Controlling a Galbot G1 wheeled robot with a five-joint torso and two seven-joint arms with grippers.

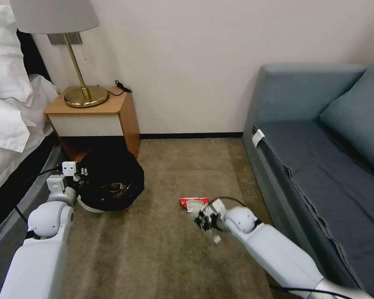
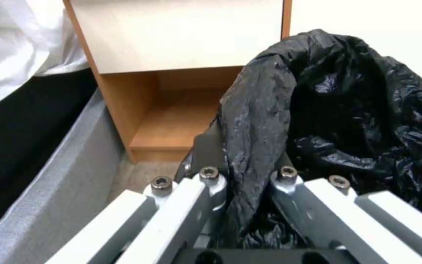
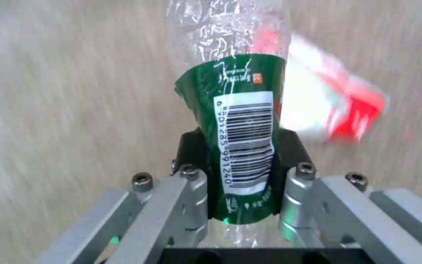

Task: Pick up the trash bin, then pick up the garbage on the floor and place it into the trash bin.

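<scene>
- Far left: bed [image 1: 8,104] with white linen; beside it a wooden nightstand [image 1: 93,118] carrying a brass lamp [image 1: 85,93] and a black cable. Pale wall behind, brown carpet [image 1: 162,249] underfoot.
- Left claw [image 1: 84,171] low in front of the nightstand, pressed together on the rim of the trash bin [image 1: 110,180]; in the left wrist view the crinkled black bag [image 2: 255,121] is pinched between the fingers. The bin sits tilted, with a strip of its white body showing under the bag.
- Centre floor: red-and-white packet [image 1: 194,203] lies flat on the carpet, just beyond the right claw.
- Right claw [image 1: 204,221] just above the carpet, pinching the clear bottle [image 3: 238,121] at its green label.
- Right: blue-grey sofa [image 1: 320,158] along the wall.
</scene>
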